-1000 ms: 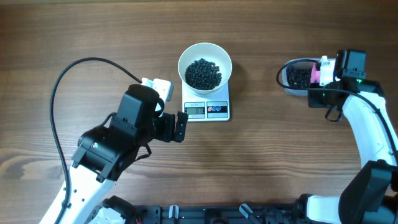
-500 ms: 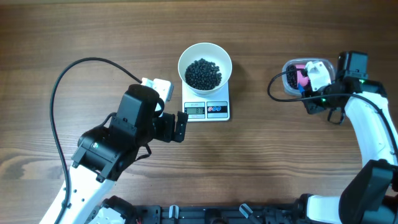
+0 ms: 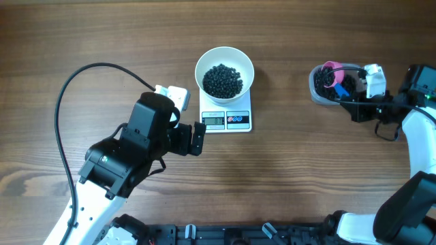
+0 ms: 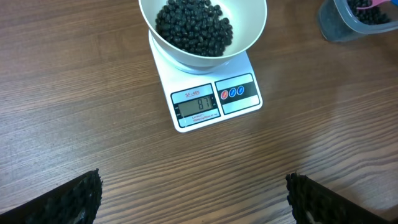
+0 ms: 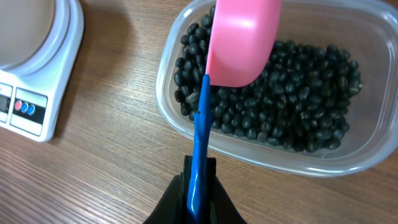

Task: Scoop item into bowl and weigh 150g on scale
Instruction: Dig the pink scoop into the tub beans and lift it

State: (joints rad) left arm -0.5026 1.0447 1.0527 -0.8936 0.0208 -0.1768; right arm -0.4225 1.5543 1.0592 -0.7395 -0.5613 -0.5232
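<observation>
The white bowl (image 3: pixel 225 62) sits on the scale (image 3: pixel 227 120), toward its back, and holds a heap of black beans (image 3: pixel 223 80). The scale's display and three round buttons face the front edge of the wooden table (image 3: pixel 306 177), and its digits are too faint to read with certainty. The left gripper (image 4: pixel 193 202) hovers just in front of the scale with its fingers spread wide and nothing between them. Well apart on the right, a clear plastic tub (image 5: pixel 261 155) contains a second heap (image 5: pixel 292 118) of the same beans. The right gripper (image 5: pixel 200 177) is clamped tight on the blue handle (image 5: pixel 200 130) of a pink scoop (image 5: pixel 242 40), whose cup hangs tilted over the tub's left part. Whether the cup touches the beans or carries any cannot be told.
</observation>
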